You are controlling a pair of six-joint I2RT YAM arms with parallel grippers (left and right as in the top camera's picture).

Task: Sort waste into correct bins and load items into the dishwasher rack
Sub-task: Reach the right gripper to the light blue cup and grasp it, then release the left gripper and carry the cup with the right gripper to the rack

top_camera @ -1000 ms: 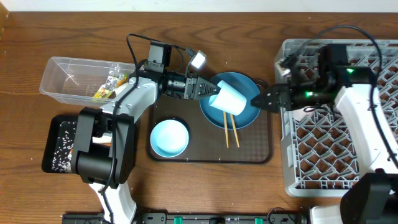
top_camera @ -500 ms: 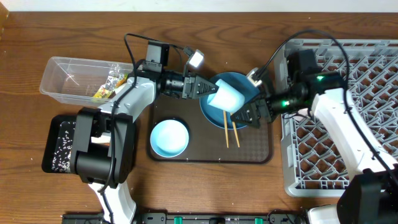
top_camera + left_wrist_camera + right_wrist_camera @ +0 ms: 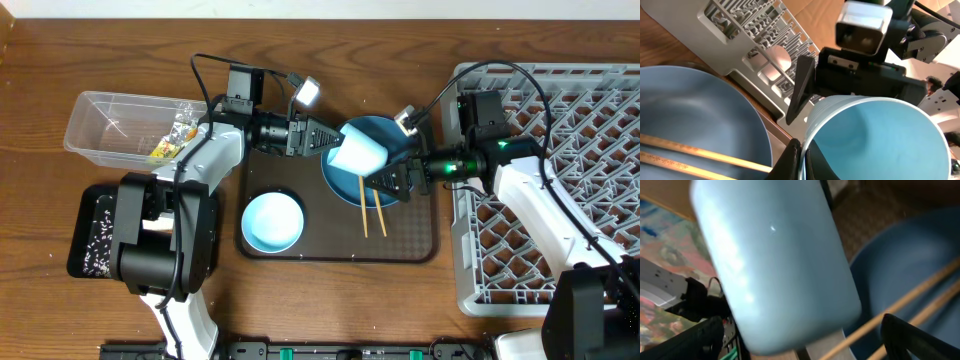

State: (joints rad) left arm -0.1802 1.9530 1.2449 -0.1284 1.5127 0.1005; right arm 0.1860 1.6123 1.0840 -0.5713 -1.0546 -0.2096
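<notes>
Mid-frame, above the dark serving tray (image 3: pixel 400 240), the light blue cup (image 3: pixel 358 155) hangs tilted on its side over the blue plate (image 3: pixel 392 132), caught between two arms. The left gripper (image 3: pixel 332 146), reaching in from the upper left, has its jaws pinching the cup's rim, one jaw inside the mouth and one outside, as the left wrist view shows. The right gripper (image 3: pixel 388 178) comes in from the right with its jaws spread to either side of the cup's closed end. The right wrist view shows a dark jaw at each lower corner and the cup body between them, but whether they touch the cup cannot be told.

This looks like a handover. The dishwasher rack (image 3: pixel 560 230) fills the right of the frame beside the right arm's base, so passing the cup across probably saves the left arm a long reach. Holding it by the rim leaves the body free for the second grip.

Two chopsticks (image 3: pixel 372 208) lie from the plate onto the tray, and the light blue bowl (image 3: pixel 272 221) sits at the tray's lower left. On the tabletop (image 3: pixel 330 40) at far left, the clear tub (image 3: pixel 105 128) holds scraps and the black tray (image 3: pixel 92 232) holds white specks.
</notes>
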